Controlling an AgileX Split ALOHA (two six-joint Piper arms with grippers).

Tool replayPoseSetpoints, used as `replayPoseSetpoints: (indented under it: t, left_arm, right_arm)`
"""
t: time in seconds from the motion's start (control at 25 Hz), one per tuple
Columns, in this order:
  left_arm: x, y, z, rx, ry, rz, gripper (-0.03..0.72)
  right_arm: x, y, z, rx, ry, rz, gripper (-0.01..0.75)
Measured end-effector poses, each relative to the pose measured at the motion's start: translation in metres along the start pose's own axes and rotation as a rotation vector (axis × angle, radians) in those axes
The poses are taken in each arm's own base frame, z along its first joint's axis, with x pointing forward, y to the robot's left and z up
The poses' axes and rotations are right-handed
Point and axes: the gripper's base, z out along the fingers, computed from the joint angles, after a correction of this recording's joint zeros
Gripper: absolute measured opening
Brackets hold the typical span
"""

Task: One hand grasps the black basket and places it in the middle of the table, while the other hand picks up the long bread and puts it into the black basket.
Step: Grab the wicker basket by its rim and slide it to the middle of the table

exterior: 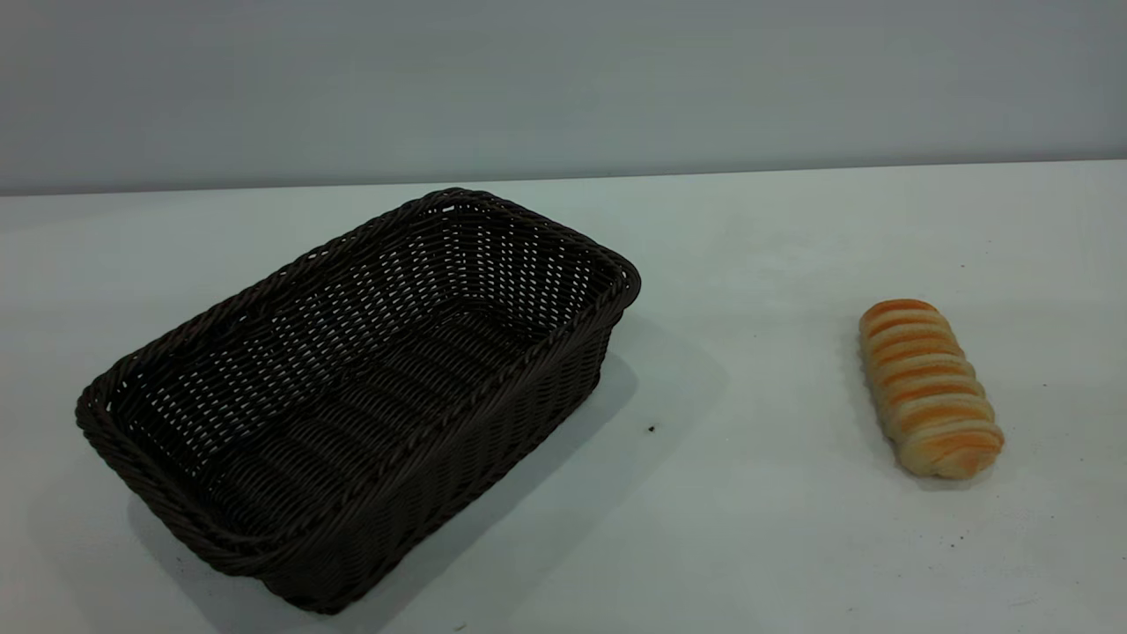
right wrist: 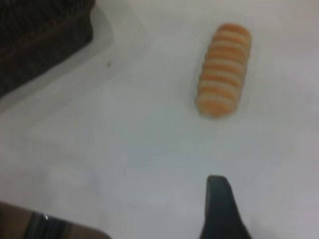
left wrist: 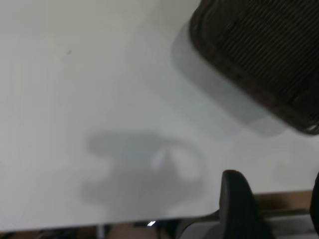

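Observation:
The black basket (exterior: pixel 352 396) stands empty on the left half of the white table (exterior: pixel 757 546), set at an angle. The long bread (exterior: pixel 929 387) lies on the right half, apart from the basket. Neither gripper shows in the exterior view. In the left wrist view my left gripper (left wrist: pixel 277 196) hovers open over the table's near edge, with one corner of the basket (left wrist: pixel 259 50) farther off. My right gripper (right wrist: pixel 269 199) is open and holds nothing. Only one of its fingers (right wrist: pixel 219 209) shows, and the bread (right wrist: pixel 223 69) lies ahead of it on the table.
A grey wall runs behind the table's far edge. A small dark speck (exterior: pixel 651 429) lies between basket and bread. A corner of the basket (right wrist: pixel 40 40) shows in the right wrist view. The table's near edge (left wrist: pixel 149 221) shows below the left gripper.

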Motion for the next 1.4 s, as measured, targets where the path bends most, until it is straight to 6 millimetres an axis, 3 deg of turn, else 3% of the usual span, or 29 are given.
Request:
replayPoseSetpoints:
  t: [0.2,0.52,0.76,1.12,1.4]
  left_arm:
    - [-0.011,-0.005,0.016,0.051,0.042,-0.030,0.415]
    - [-0.031,-0.011,0.080,0.088,0.245,-0.145,0.415]
    - [-0.043,-0.010,0.126,0.052,0.274,-0.344,0.415]
    - [-0.042,-0.012,0.182,0.046,0.367,-0.543,0.415]
    - [-0.039,-0.011,0.205,0.033,0.382,-0.600,0.415]
  right_arm:
    - [-0.003,0.000,0.000,-0.001,-0.034,0.010,0.468]
    - [-0.005,0.000,0.002,-0.008,-0.037,0.023,0.468]
    - [-0.005,0.000,0.002,-0.008,-0.040,0.024,0.469]
    - [-0.005,0.000,0.002,-0.009,-0.040,0.024,0.469]
    - [-0.005,0.000,0.002,-0.009,-0.039,0.024,0.469]
